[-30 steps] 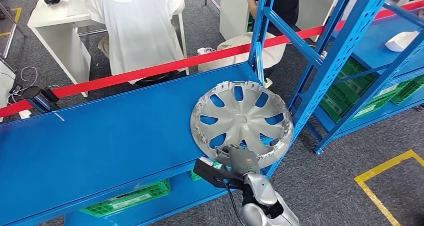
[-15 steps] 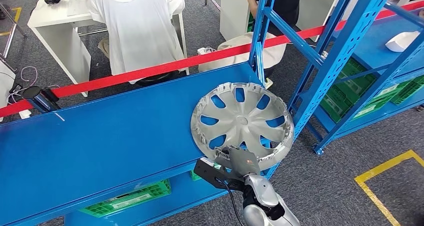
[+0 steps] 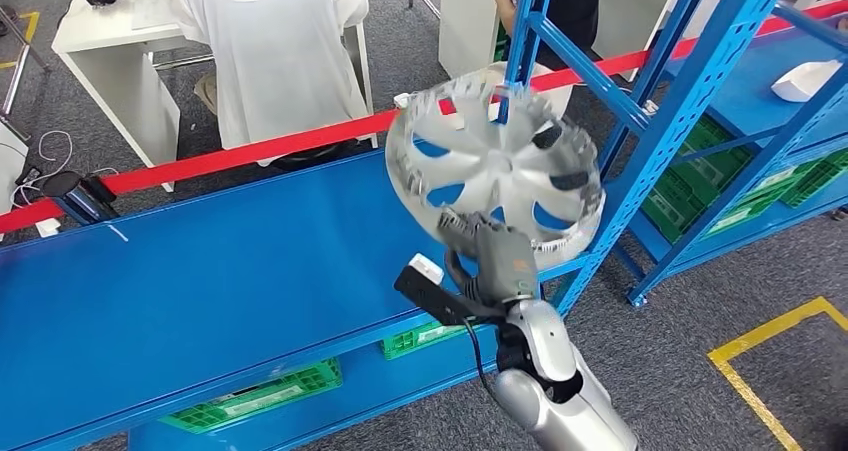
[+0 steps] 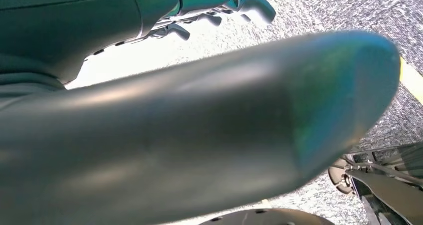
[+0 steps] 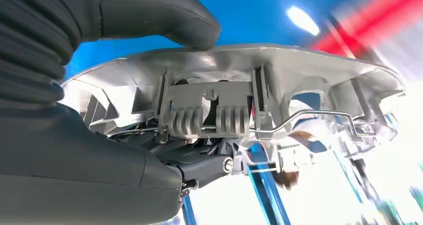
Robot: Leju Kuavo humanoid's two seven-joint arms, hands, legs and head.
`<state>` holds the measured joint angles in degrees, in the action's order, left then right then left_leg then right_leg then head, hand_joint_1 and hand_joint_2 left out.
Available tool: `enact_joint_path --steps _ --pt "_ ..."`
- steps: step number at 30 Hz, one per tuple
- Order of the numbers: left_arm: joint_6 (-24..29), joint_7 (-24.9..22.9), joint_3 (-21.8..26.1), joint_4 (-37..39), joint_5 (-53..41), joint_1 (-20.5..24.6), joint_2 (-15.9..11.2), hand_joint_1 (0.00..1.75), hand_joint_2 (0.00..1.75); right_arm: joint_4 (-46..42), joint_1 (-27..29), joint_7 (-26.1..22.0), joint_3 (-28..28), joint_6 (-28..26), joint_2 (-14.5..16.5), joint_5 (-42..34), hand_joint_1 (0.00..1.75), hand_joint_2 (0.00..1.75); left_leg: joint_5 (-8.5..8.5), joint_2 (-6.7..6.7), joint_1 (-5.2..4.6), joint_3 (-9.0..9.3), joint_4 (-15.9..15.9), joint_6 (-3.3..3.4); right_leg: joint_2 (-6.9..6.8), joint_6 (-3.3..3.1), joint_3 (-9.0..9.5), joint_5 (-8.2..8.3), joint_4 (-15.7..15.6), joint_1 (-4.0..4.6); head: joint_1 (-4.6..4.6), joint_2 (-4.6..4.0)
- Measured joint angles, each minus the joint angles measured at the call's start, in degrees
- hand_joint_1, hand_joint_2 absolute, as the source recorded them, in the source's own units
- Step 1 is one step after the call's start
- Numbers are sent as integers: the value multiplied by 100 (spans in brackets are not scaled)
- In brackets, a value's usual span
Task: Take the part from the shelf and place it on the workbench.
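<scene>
Nearest containers: green plastic crates [image 3: 265, 393] on the lower shelf level, below and to the left of my right hand [image 3: 497, 261]; what's inside I can't tell. More green crates [image 3: 700, 176] sit on the low level of the next rack, well off to the right of my hand; contents also unclear.

My right arm [image 3: 555, 386] comes up from below, silver forearm angled toward the shelf, w/ a black cam module [image 3: 437, 293] just beside the wrist. The hand grips the near rim of the silver wheel cover [image 3: 495, 166]. The cover is tilted, its far edge high, held above the right end of the blue shelf deck [image 3: 200, 281] and apart from it. The cover's far edge overlaps the blue rack upright [image 3: 522, 41].

Right wrist view shows what the head view can't: my thumb [image 5: 164, 15] pressed on one face of the wheel cover [image 5: 309, 75], dark fingers [image 5: 199, 160] on the other side among the clips and wire ring.

Left wrist view: my left hand [image 4: 219, 5] hangs over grey carpet [image 4: 349, 10], fingers curled in w/ nothing in them.

Past the cover: red barrier tape [image 3: 250, 151], then a person in a white top [image 3: 270, 51] beside a white desk [image 3: 110, 31].
</scene>
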<state>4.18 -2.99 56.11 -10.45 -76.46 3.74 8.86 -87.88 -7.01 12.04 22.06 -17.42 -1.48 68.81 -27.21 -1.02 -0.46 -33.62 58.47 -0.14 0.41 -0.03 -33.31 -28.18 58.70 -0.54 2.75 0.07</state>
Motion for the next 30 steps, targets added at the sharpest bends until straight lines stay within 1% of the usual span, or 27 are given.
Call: enact_joint_path --steps 3,7,9,15,19,23,30 --pt "42 126 5 0 15 21 9 0 0 -99 -624 -147 70 -118 -10 -45 175 175 2 9 0 2 1 1 10 1 -3 3 0 0 0 0" --pt "89 235 18 0 21 30 15 0 0 -176 -1457 -170 261 -38 -9 -97 175 175 6 5 2 2 0 0 8 1 -3 3 1 3 -2 0" --pt "103 237 35 0 30 34 17 0 0 -198 -1725 -170 371 -6 -8 -123 175 175 7 2 4 3 0 0 5 0 -2 2 1 5 -2 0" --pt "110 182 54 0 55 35 20 0 0 -206 -1993 -174 572 -49 -9 -172 175 175 6 -2 4 0 0 0 1 -3 -2 -1 2 6 -1 0" --pt "111 16 74 0 102 34 21 0 0 -206 -2097 -235 682 -76 -9 -201 175 175 6 -2 4 -2 0 0 0 -3 -3 -1 2 5 -1 0" --pt "125 -56 124 0 118 33 23 0 175 -206 -2263 -313 829 -156 -9 -310 175 175 6 -2 4 -1 0 0 1 -3 -3 -1 2 5 -1 0" --pt "131 173 137 0 92 35 23 0 175 -208 -2269 -369 1047 -425 -31 -362 175 175 6 -1 4 0 0 0 1 -3 -3 -1 2 6 -1 0"
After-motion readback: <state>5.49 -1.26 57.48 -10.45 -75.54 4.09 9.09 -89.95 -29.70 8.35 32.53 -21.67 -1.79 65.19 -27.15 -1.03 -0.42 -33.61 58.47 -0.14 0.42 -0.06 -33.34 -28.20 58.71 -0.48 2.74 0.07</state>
